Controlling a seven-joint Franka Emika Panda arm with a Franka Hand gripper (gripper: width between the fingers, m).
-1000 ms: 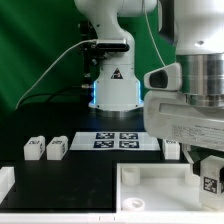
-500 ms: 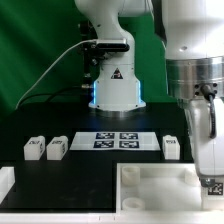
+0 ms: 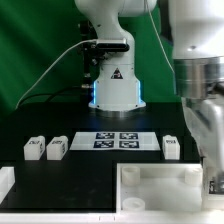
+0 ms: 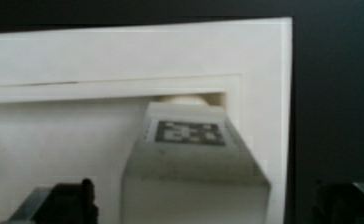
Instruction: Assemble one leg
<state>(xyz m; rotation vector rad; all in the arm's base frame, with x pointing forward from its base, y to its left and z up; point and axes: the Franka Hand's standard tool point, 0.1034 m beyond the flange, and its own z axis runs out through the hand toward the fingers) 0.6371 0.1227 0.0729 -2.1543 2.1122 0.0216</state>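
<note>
Green cloth backs a black table (image 3: pixel 90 172), where we see the white tabletop (image 3: pixel 150 171) lying rim-up like a shallow tray. It holds one thing, the leg (image 4: pixel 189 150), standing tucked into an inner corner with its tag showing, which we judge is where it mounts. The gripper (image 4: pixel 209 200) straddles the leg with jaws spread and a gap on either side, gripping nothing, probably to turn back and re-grip it for another screwing turn.

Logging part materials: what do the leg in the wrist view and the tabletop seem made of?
The leg looks like matte white plastic: even, glossless faces, with a printed black-and-white tag. The tabletop seems the same matte white plastic, with a raised rim; blur hides finer texture.
</note>
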